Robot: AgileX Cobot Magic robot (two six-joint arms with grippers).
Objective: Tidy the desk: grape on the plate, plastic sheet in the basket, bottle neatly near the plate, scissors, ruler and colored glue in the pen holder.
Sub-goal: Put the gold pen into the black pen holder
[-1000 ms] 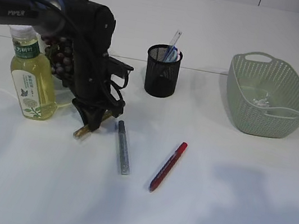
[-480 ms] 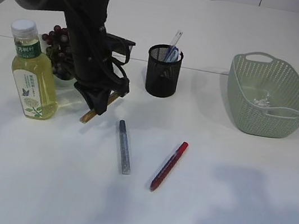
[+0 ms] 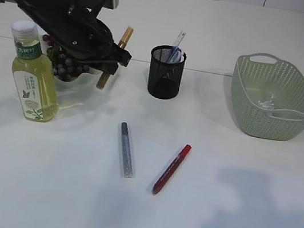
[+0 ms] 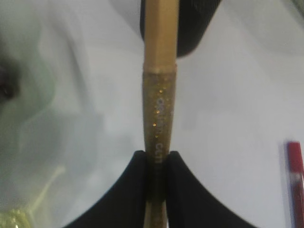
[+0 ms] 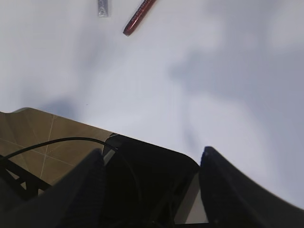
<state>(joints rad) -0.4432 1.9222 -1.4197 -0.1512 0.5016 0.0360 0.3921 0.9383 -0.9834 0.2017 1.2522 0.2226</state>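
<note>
My left gripper is shut on a gold glitter glue pen and holds it tilted in the air, just left of the black mesh pen holder. In the left wrist view the jaws pinch the gold pen, and the holder's dark rim lies beyond its tip. A silver glue pen and a red glue pen lie on the table. The bottle stands beside the grapes, which the arm partly hides. My right gripper is open and empty at the table's front right edge.
A green basket at the right holds a clear plastic sheet. A clear ruler sticks out of the pen holder. The red pen and silver pen show at the top of the right wrist view.
My left gripper has lifted the gold glue pen off the table and swung it up and to the right, toward the pen holder. The right gripper has not moved.
</note>
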